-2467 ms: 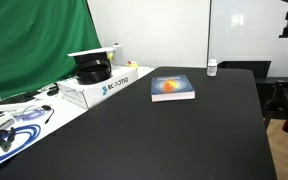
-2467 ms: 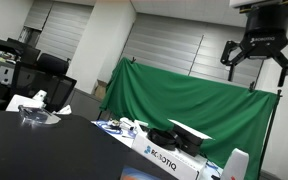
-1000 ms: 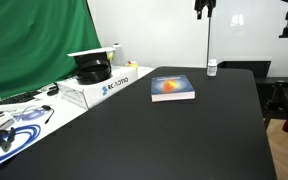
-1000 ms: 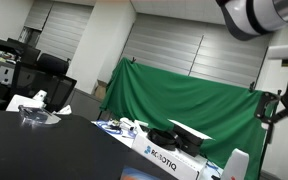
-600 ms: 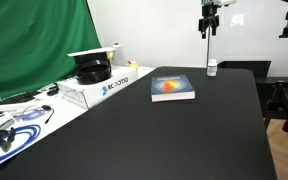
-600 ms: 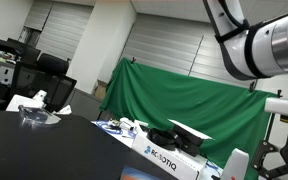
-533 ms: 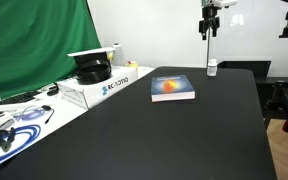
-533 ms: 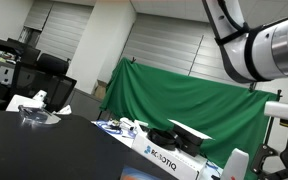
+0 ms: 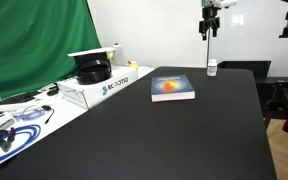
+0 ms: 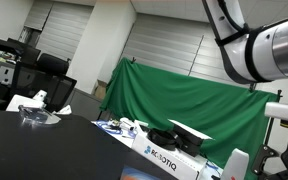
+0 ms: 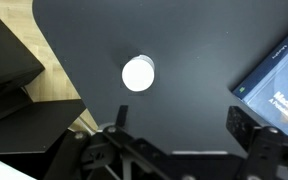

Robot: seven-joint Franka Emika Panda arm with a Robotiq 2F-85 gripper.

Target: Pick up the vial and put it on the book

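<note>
**Claw hangs open above the vial at the far end of the counter**

In an exterior view the black counter (image 9: 164, 140) runs away from you. The book (image 9: 172, 88) lies flat about halfway along it, blue cover up with the orange glow in the middle. The vial (image 9: 212, 68) stands upright by the far edge, beyond the book and a little to its right, well apart from it. The claw (image 9: 210, 32) hangs high up, more or less straight over the vial and clear of it. On the left, a white box with blue lettering (image 9: 104, 86) sits on a white table in front of a green cloth (image 9: 29, 45).

In an exterior view from low down, the arm (image 10: 269, 50) fills the upper right, white and close. The green cloth (image 10: 184, 100) hangs behind the lettered box (image 10: 174, 160). I cannot make out the vial here.

In the wrist view the vial (image 11: 138, 73) shows from above as a white round cap on the dark counter (image 11: 184, 40). A corner of the book (image 11: 279, 75) comes in at the right edge. The claw (image 11: 179, 128) is spread wide with nothing in its grip. Its fingers (image 11: 246, 128) show at the bottom of the picture, and the vial lies above the left one.
</note>
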